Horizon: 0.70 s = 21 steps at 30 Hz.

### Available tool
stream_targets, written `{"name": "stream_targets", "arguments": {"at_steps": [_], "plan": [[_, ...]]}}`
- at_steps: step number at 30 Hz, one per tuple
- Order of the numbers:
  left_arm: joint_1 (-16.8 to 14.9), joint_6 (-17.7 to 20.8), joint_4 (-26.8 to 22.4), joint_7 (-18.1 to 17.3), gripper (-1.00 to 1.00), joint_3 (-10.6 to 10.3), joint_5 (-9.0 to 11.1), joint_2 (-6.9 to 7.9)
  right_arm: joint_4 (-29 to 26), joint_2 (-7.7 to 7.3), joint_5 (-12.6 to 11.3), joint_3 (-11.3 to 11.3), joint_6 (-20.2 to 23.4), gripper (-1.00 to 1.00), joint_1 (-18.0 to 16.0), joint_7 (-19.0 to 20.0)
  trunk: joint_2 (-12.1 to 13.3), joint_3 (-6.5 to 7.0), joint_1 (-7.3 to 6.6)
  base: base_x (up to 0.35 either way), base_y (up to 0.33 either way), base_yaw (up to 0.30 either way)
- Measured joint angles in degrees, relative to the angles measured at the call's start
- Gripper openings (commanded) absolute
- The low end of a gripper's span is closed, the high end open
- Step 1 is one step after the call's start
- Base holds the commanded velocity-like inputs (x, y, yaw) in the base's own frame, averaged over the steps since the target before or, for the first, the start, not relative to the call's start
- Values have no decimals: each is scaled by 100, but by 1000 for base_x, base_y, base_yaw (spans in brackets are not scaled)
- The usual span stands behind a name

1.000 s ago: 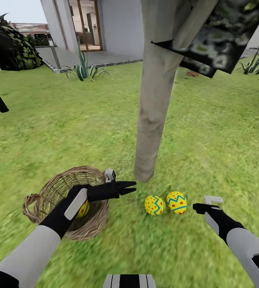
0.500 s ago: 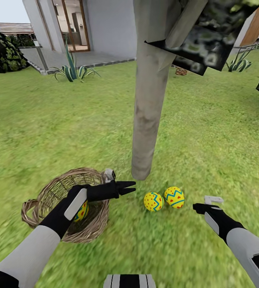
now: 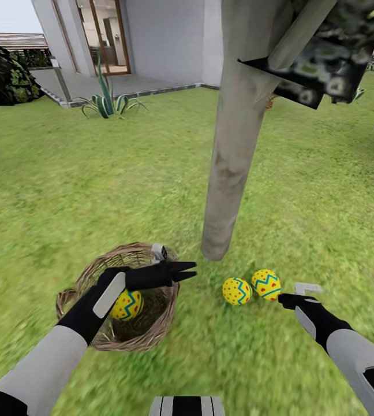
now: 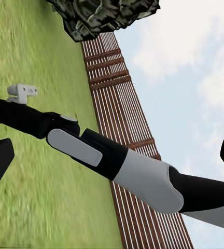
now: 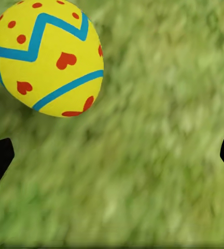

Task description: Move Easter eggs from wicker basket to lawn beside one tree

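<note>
Two eggs sat on the lawn (image 3: 83,173) just past the foot of the tree trunk (image 3: 233,150), at about 5 o'clock from its base in the head view. One egg (image 3: 236,290) had red dots, and the other egg (image 3: 266,284), touching it on the 3 o'clock side, had a blue zigzag and little red hearts. A third egg (image 3: 127,304) was down inside the wicker basket (image 3: 146,332), which stood on the grass at roughly 8 o'clock from the trunk.

Left gripper (image 3: 191,270) hovered over the basket's right rim, pointing toward 3 o'clock. From the head camera its black fingers looked nearly together, but the left wrist camera had the two dark fingertips at opposite edges of its picture with nothing between them, so I'd call them spread and empty.

Right gripper (image 3: 288,297) was low over the grass just beside the heart-patterned egg, on its 4 o'clock side. On the right wrist camera that egg (image 5: 45,58) was big and close, with both fingertips wide apart at the picture's edges and only blurry grass in the gap. Not gripping anything.

Left wrist camera also caught the other arm (image 4: 117,161) stretched across, with a brown slatted fence (image 4: 127,155) behind it and some dark foliage (image 4: 104,18).

Further back in the head view: a white house (image 3: 164,40) with a glass door and a spiky plant (image 3: 103,101) at about 11 o'clock.
</note>
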Motion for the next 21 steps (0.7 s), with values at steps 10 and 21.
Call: {"name": "stream_targets", "arguments": {"at_steps": [10,21], "plan": [[0,-9,3,-1,100,-1,1,-2,-121,-101,-1,6,387,100,0,1607,0,0,0,0,98,0],[0,-23,4,-1,100,0,0,-2,-527,-533,-32,-2,1424,100,1,5168,0,0,0,0,2,0]]}}
